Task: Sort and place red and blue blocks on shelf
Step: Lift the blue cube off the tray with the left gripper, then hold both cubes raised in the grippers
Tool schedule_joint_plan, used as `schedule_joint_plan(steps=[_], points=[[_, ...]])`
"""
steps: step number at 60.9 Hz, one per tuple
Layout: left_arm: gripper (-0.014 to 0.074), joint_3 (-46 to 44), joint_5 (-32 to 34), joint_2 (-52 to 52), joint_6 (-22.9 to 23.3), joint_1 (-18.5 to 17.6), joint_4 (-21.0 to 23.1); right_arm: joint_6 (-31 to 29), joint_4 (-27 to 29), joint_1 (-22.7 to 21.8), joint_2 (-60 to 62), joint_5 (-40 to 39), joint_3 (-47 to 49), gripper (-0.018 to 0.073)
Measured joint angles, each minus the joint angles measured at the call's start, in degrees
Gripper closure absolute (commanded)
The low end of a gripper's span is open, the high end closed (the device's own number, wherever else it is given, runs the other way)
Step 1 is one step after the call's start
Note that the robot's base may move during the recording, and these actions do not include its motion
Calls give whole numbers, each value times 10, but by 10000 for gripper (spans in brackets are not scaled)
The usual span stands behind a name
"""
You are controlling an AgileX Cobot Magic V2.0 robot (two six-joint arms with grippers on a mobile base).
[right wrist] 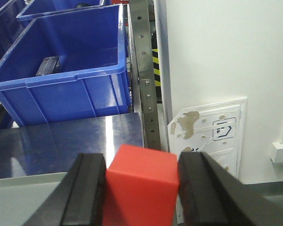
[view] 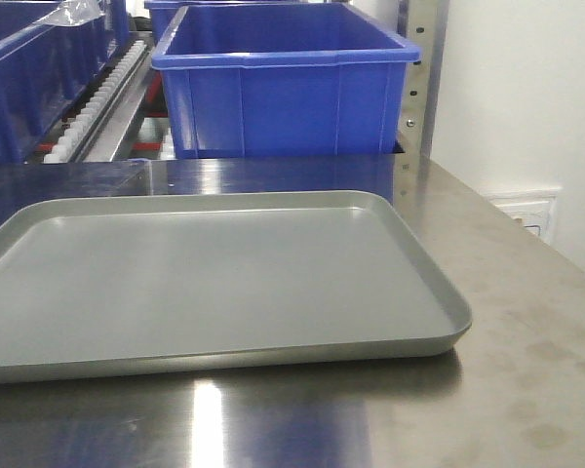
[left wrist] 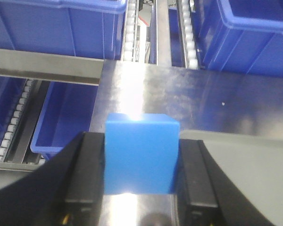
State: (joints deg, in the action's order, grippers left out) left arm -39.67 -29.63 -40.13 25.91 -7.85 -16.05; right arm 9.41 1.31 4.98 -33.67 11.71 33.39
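Left gripper (left wrist: 140,188): clamped on blue block (left wrist: 141,153), above bench (left wrist: 188,101).
Right gripper (right wrist: 142,190): clamped on red block (right wrist: 140,183).
Tray (view: 214,283): on bench.

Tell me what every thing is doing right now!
blue block, held in the left tool
red block, held in the right tool
left tool, shut on the blue block
right tool, shut on the red block
grey tray, lying flat, nothing on it
blue crate, upright, open top
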Motion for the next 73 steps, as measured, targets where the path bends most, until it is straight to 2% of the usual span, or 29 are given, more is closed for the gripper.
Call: schedule_joint_plan(steps=[11, 35, 73], points=[[474, 50, 22, 37, 0, 7, 0, 0, 0, 0, 0, 0, 0, 511], [474, 113, 37, 123, 0, 56, 0, 0, 0, 0, 0, 0, 0, 511], [474, 186, 43, 187, 0, 60, -1, 0, 0, 0, 0, 0, 0, 511]])
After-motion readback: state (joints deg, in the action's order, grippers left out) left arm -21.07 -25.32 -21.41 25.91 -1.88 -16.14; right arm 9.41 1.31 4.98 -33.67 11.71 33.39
